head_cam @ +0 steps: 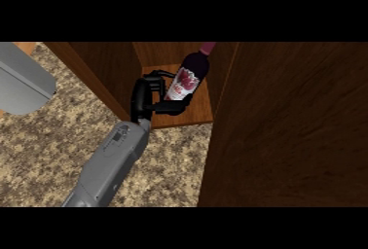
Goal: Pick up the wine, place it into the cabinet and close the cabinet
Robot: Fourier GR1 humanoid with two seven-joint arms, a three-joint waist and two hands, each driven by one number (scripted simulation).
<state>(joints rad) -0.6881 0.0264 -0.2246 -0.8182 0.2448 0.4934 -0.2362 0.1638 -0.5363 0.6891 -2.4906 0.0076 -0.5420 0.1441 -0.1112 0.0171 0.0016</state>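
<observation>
A dark wine bottle (191, 68) with a white and red label and a purple cap is held tilted at the open wooden cabinet. My left hand (146, 95) is at the bottle's left side. Its fingers and thumb curl round the lower part of the bottle. The grey forearm (111, 160) runs up from the lower left edge to the cabinet's opening. The bottle's base is hidden behind the hand. My right hand does not show.
The cabinet's open door (287, 126) fills the right side as a large brown panel. The cabinet's left wall (97, 73) slants beside the hand. A speckled stone counter (50, 146) lies below. A grey rounded shape (22, 78) sits at the upper left edge.
</observation>
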